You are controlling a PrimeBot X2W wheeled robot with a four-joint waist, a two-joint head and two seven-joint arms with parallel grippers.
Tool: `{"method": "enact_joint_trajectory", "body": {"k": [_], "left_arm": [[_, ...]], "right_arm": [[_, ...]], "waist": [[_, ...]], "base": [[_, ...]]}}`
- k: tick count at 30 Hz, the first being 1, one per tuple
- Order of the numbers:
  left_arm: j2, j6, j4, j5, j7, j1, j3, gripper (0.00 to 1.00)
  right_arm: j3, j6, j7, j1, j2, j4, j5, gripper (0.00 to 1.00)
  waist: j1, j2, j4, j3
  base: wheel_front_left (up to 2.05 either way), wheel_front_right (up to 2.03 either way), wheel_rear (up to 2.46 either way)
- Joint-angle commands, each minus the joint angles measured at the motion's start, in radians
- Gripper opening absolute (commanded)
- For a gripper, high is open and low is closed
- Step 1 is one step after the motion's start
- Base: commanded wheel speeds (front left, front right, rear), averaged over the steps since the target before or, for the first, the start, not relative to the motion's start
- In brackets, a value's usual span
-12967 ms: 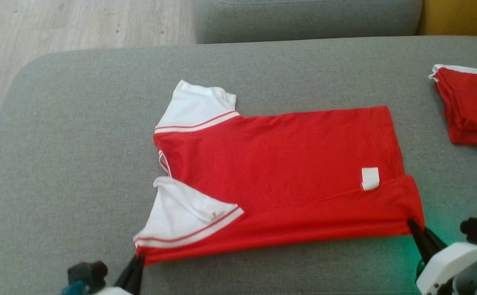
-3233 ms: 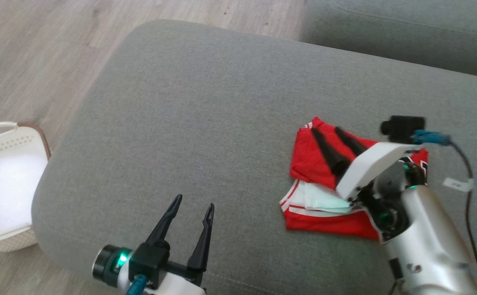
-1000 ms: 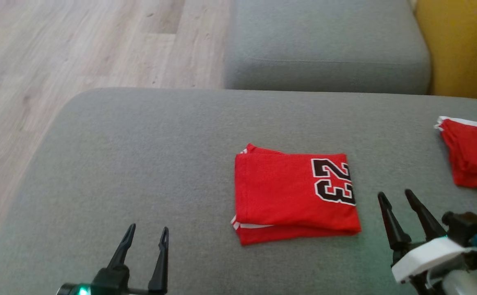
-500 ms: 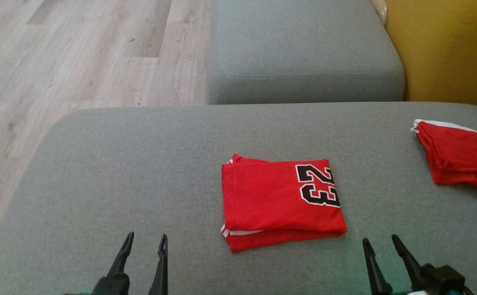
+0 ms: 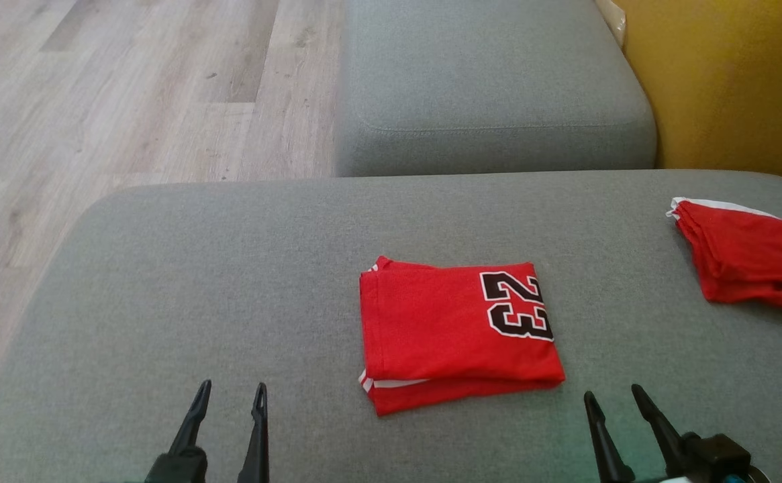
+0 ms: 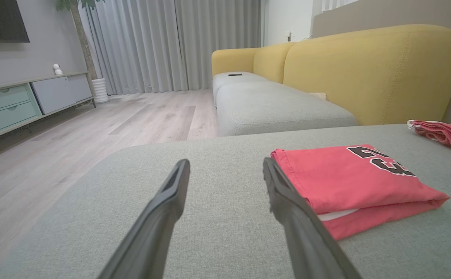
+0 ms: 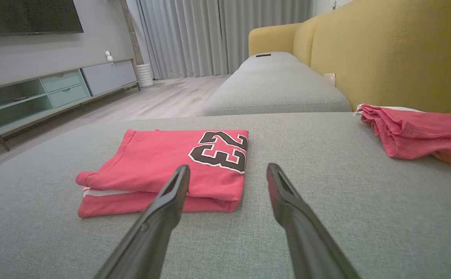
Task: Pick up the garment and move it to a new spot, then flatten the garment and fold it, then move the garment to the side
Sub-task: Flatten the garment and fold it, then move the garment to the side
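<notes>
Both open and empty: your left gripper (image 5: 233, 386) and right gripper (image 5: 611, 392) at the near edge of the cushion (image 5: 216, 282), folded garment (image 5: 431, 335) mid-cushion.

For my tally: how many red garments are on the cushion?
2. The folded garment with the 23 lies in the middle of the cushion. A second red garment lies at its far right, cut off by the frame; more may hide beyond.

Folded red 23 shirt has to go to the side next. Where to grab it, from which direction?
Likely the right-hand edge of the folded shirt, with the right gripper coming in low from the right along the cushion. That edge looks like a closed fold, so one pinch holds all layers; the near edge shows loose layers and white trim that could splay.
</notes>
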Motion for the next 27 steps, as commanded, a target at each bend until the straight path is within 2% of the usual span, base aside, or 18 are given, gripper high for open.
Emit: {"method": "enact_joint_trajectory", "body": {"k": [1, 27], "left_arm": [[-0.010, 0.002, -0.029, 0.011, -0.012, -0.043, 0.033, 1.00], [-0.020, -0.010, -0.015, 0.012, -0.012, -0.050, 0.021, 1.00]], "right_arm": [[0.023, 0.004, -0.014, -0.058, -0.008, -0.025, -0.003, 1.00], [0.014, 0.004, -0.014, -0.059, -0.011, -0.023, 0.001, 1.00]], "waist": [[0.0000, 0.0000, 0.000, 0.000], [0.0000, 0.0000, 0.019, 0.014]], "base": [[0.00, 0.00, 0.00], [0.00, 0.00, 0.00]]}}
